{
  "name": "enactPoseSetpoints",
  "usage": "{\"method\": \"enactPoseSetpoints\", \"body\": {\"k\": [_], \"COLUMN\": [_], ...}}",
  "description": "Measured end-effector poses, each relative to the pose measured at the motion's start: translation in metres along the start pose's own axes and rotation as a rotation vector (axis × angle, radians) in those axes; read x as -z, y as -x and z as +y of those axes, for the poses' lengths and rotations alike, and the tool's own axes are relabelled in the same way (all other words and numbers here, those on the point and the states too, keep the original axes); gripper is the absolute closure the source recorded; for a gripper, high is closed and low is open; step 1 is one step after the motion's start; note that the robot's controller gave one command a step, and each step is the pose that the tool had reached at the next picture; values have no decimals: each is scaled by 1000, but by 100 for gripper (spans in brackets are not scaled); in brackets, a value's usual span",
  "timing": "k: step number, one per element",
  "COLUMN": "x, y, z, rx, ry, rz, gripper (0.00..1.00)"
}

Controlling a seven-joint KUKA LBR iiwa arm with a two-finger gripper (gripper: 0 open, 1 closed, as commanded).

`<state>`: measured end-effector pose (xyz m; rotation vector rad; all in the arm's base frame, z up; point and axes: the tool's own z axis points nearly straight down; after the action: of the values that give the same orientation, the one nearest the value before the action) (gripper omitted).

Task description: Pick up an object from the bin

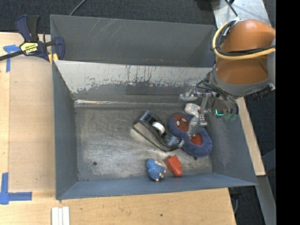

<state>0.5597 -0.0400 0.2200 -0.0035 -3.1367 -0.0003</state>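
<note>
While the gripper [196, 121] hangs near the right edge of the bin [103, 142] floor, the blue plush toy with red patches [202, 145] lies directly beneath it. The toy's long axis runs from the tape dispenser [152, 125] toward the right wall. Whether the gripper is open or closed cannot be told.

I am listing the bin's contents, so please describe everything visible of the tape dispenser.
The tape dispenser is dark grey, looks like plastic, long and low, with a white roll of tape in its middle. It lies on the bin floor near the centre, set diagonally. Its lower right end touches the blue plush toy. The claw is to its right, apart from it.
</note>
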Motion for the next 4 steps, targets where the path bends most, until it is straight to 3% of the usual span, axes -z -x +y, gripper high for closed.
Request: {"method": "enactPoseSetpoints", "body": {"k": [1,2,3,4], "x": [-143,-117,-119,-142], "y": [-57,-27,-31,-30], "z": [-48,-77,-69,-57], "rx": [-179,-172,-362,-585], "ry": [5,-1,2,5], "rz": [-43,-14,-6,-35], "gripper": [0,0,0,0]}}
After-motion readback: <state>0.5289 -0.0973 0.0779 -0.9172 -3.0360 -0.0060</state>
